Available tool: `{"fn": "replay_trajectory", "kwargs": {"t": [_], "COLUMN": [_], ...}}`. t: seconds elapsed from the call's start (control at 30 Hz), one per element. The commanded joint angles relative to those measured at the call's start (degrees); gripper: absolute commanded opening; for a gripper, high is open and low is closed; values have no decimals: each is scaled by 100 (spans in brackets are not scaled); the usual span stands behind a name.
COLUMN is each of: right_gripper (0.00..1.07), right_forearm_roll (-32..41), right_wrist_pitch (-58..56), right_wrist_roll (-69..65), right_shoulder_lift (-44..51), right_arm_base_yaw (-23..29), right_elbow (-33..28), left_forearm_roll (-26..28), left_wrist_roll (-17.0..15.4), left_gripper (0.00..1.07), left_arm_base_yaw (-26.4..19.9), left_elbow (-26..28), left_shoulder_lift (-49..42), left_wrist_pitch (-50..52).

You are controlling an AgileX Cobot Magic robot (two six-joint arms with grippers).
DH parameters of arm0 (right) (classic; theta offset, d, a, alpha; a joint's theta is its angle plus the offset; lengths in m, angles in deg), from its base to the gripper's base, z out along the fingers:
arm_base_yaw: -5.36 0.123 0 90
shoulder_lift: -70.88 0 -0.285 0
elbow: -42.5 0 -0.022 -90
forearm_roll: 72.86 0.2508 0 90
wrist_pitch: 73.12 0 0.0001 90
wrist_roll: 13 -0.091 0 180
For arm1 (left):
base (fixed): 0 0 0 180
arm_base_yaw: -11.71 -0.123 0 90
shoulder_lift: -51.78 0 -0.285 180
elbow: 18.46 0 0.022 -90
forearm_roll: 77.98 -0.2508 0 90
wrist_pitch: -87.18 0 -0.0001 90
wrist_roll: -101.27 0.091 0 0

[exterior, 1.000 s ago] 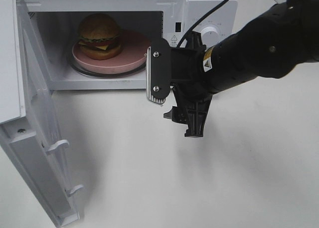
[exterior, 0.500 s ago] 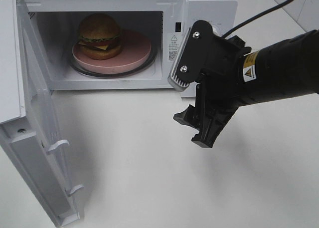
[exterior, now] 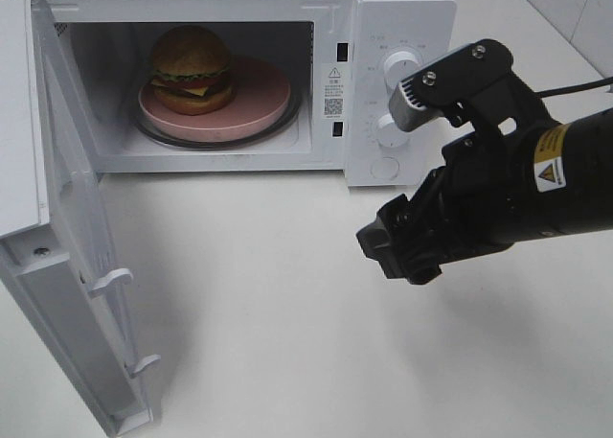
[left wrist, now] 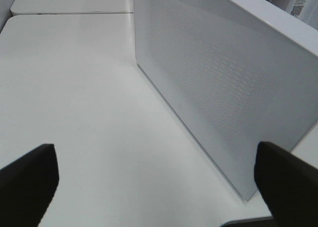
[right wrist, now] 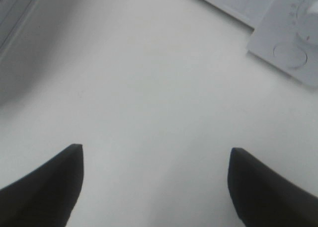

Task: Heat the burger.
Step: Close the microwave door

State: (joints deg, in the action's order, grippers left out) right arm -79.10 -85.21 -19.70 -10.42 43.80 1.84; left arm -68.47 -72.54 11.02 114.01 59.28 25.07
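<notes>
While wide open, right hand (right wrist: pixel 154 185) above table (exterior: pixel 287 342).

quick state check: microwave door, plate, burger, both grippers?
microwave door: wide open
pink plate: inside the cavity
burger: upright on the plate, off-centre
left gripper: open, empty
right gripper: open, empty

Glossy-bunned burger (exterior: pixel 192 69), smooth pink plate (exterior: pixel 259 107), glossy white microwave (exterior: pixel 402 2).

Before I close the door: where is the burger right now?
In the exterior high view, the burger sits inside the open microwave, on the left part of the pink plate, at the picture's upper left.
</notes>
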Motion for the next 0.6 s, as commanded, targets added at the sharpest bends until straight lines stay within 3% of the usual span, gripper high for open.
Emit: {"fn": "replay_trajectory", "kwargs": {"t": [0.03,0.3,0.6], "right_gripper": [76,76,76], "right_forearm_roll": [126,120,212], "right_wrist_pitch": [-773,-1684,-1851], "right_wrist_roll": [-258,-521,-539], "right_shoulder_lift": [252,464,865], "right_arm_base_yaw": [-29,-34,-34], "right_elbow": [-23,-23,-23], "left_forearm_roll": [29,29,29], "left_wrist_roll": [-17,-17,-17], "left_gripper": [100,100,100], "left_arm_base_yaw": [23,23,23], "left_elbow": [-17,-17,-17], "left_shoulder_lift": [-97,-97,-97], "left_wrist_pitch": [86,86,86]}}
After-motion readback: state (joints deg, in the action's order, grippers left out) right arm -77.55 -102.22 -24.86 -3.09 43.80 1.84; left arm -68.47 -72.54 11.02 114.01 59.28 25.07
